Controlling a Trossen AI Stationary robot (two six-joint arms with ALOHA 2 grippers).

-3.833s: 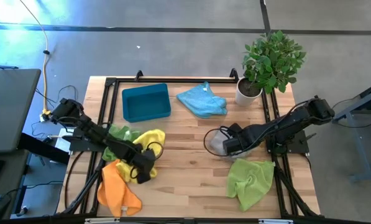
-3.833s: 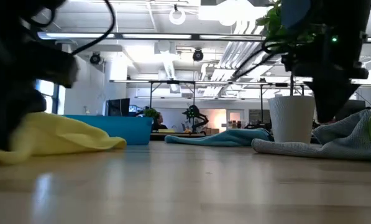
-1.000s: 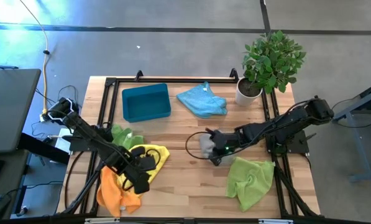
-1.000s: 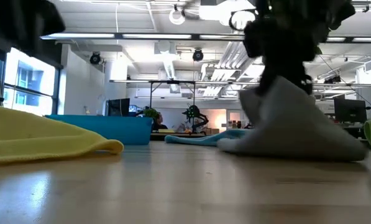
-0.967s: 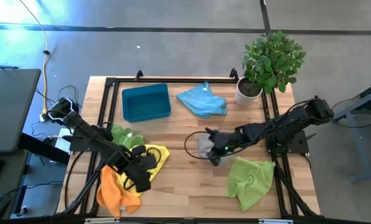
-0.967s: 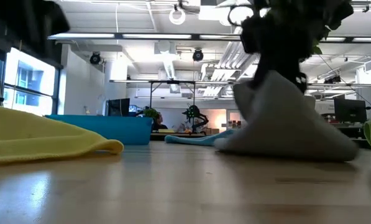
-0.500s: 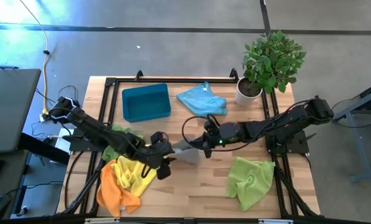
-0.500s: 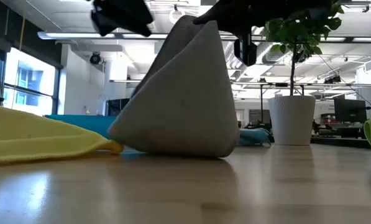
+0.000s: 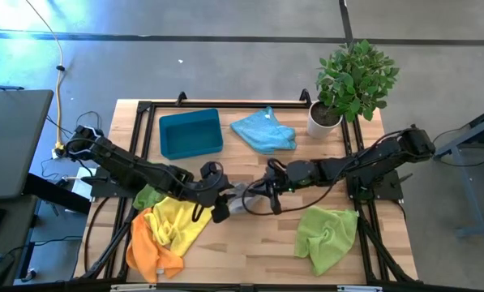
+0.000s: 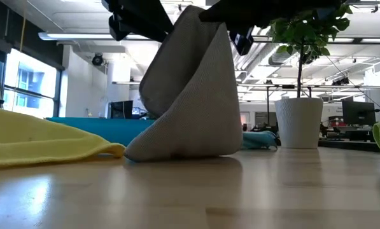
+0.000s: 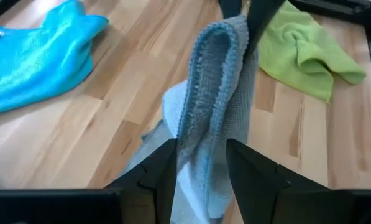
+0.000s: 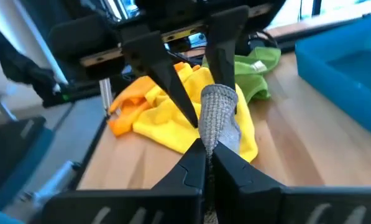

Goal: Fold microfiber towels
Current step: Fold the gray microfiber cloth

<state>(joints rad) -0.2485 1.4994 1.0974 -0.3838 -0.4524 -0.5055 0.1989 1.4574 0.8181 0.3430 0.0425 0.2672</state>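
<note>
Centre frame, the clamped right gripper [image 9: 267,192] pinches the limp grey towel [image 9: 240,197]; the spread left gripper [image 9: 219,197] straddles its hanging edge, the judged second hold.

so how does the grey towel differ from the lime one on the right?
The grey towel hangs pinched in the shut right hand, draped as a tall cone with only its lower edge on the table; the lime towel lies crumpled on the wood, untouched. Grey is mid-table between both hands; lime sits near the front right corner. Both are unfolded.
</note>
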